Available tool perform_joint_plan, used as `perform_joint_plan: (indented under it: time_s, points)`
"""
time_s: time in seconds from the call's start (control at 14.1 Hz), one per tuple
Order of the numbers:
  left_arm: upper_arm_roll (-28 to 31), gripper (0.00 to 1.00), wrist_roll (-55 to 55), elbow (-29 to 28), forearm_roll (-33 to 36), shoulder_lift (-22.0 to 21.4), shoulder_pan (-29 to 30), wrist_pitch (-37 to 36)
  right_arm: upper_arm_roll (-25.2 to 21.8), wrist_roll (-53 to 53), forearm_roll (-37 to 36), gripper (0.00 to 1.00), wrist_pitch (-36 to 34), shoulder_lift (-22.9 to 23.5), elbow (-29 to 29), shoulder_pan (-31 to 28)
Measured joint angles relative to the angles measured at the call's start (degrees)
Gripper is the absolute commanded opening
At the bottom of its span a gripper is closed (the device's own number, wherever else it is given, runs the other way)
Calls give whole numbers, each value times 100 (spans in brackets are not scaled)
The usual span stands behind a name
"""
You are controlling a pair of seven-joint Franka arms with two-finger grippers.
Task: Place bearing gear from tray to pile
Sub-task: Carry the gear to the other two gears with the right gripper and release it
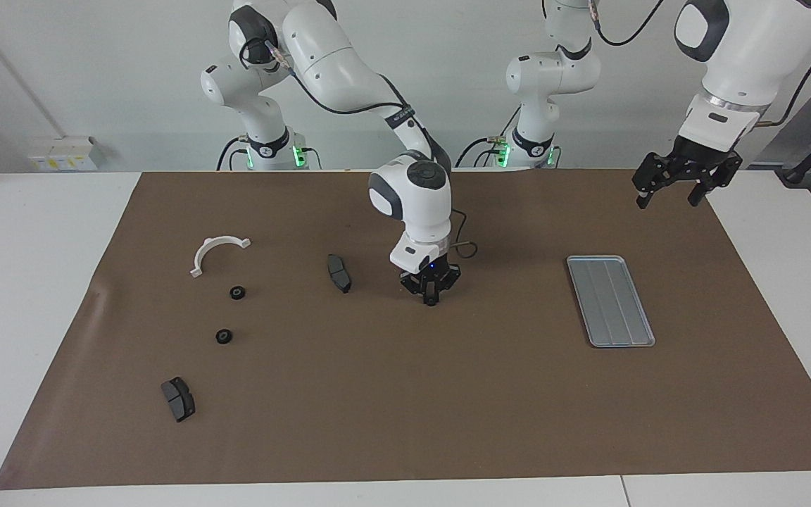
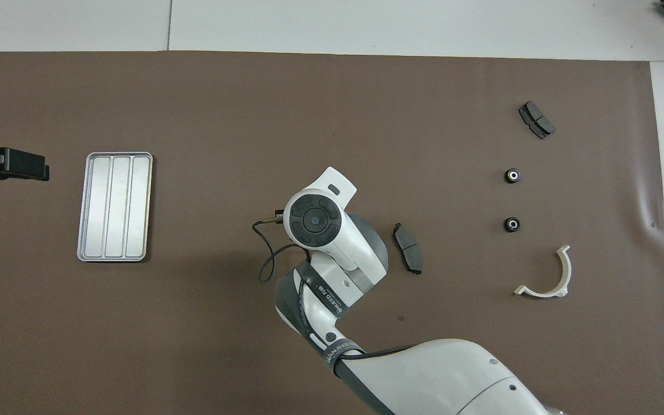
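Observation:
My right gripper points down just above the mat's middle, between the tray and the pile. Its fingers are shut on a small black bearing gear, which they mostly hide. In the overhead view the arm's wrist covers the gripper and gear. The silver tray lies bare toward the left arm's end. My left gripper hangs open and empty, high over the mat's edge beside the tray, and waits. The pile's two black gears lie toward the right arm's end.
A white half-ring bracket lies near the two gears. One dark brake pad lies close beside my right gripper. Another pad lies farther from the robots.

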Motion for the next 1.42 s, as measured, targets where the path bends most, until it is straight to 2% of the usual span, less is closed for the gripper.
perform_joint_plan:
  time_s: [0.5,0.92,1.21,1.42]
  points:
    - [0,100,-4,0,0,0,0,-5,-57,13,20,0,-138,-133,50,-98]
    - [1,100,-5,0,0,0,0,-10,-97,-37,20,0,-990,-1073,76,-946]
    - [3,100,-6,0,0,0,0,-12,-106,-701,20,0,-1617,-1397,46,-1641]
    - [6,100,-7,0,0,0,0,-13,-106,-1439,20,0,-1667,-1499,-286,-2109]
